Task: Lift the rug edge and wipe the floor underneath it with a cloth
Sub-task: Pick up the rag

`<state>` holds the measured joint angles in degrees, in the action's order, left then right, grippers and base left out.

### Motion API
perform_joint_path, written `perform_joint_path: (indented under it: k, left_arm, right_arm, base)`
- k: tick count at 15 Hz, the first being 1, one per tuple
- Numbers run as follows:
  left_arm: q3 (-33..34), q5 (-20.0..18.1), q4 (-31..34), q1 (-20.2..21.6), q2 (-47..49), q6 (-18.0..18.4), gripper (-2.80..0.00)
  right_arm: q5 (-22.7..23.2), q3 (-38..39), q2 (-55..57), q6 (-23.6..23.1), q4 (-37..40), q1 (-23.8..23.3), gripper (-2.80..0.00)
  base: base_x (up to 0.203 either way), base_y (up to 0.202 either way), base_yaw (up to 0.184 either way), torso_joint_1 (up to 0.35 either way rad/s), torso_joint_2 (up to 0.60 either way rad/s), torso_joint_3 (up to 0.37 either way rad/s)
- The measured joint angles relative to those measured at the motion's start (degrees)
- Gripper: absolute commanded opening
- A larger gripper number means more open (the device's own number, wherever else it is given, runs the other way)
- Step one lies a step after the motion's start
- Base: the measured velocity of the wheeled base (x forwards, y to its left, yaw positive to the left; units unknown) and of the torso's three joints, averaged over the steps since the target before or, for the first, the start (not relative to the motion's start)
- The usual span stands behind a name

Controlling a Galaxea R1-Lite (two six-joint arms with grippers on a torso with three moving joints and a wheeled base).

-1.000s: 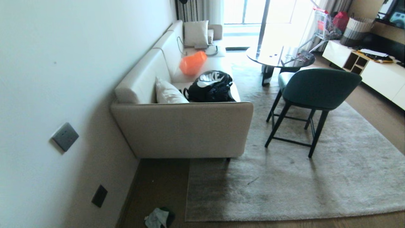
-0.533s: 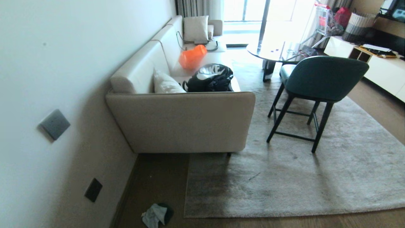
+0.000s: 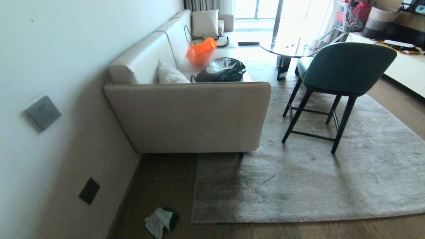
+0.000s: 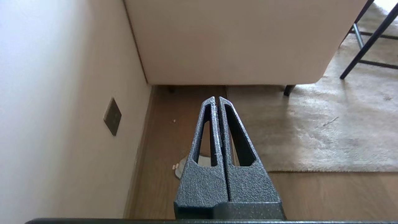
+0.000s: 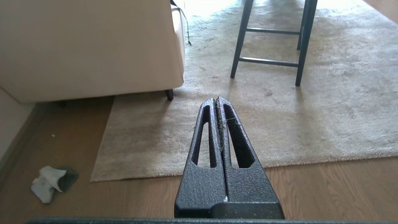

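- The left hand (image 4: 217,100) hangs above the floor (image 3: 265,230) with its two fingers pressed together, gripping nothing; in its wrist view the fingertips line up over the strip of bare boards between the wall (image 3: 66,66) and the rug.
- The right hand (image 5: 216,100) is likewise closed and empty, poised over the near part of the rug; a few thin fibres cling between its fingers.
- Neither hand shows in the head view.
- The cloth (image 3: 158,221) lies crumpled on the dark wooden floor, near the wall and just to the left of the rug's near corner, not touching the rug. A darker patch sits against its right side.
- The rug edge (image 3: 196,186) lies flat on the boards: the left border runs from the near corner back toward the sofa, and the near border runs off to the right.
- A dark outlet plate (image 3: 89,190) is set low in the wall, with a grey switch plate (image 3: 43,112) higher up.
- The beige sofa (image 3: 189,116) stands against the wall; its dark foot (image 3: 241,154) rests on the rug's far left part.
- On the sofa seat lie a white cushion (image 3: 171,75), a black bag (image 3: 221,69) and, further back, an orange bag (image 3: 201,52).
- A green chair (image 3: 345,68) on dark legs stands on the rug to the right of the sofa.
- Beyond it is a round desk (image 3: 285,49), and a white cabinet (image 3: 403,71) lines the far right.
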<state>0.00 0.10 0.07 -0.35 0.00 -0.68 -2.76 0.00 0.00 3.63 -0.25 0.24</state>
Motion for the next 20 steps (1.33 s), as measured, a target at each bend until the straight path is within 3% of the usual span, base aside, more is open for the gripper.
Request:
perform_joint_path:
  k: [6,20]
  left_arm:
    - [0.0,0.0,0.2,0.0,0.0,0.0,-2.80]
    - [0.0,0.0,0.0,0.0,0.0,0.0,-2.80]
  right_arm:
    - [0.0,0.0,0.0,0.0,0.2,0.0,-2.80]
    - [-0.1,0.0,0.0,0.0,0.0,0.0,-2.80]
  base:
    - [0.000,0.000,0.000,0.002,0.38,0.400]
    - [0.000,0.000,0.000,0.007,0.03,0.030]
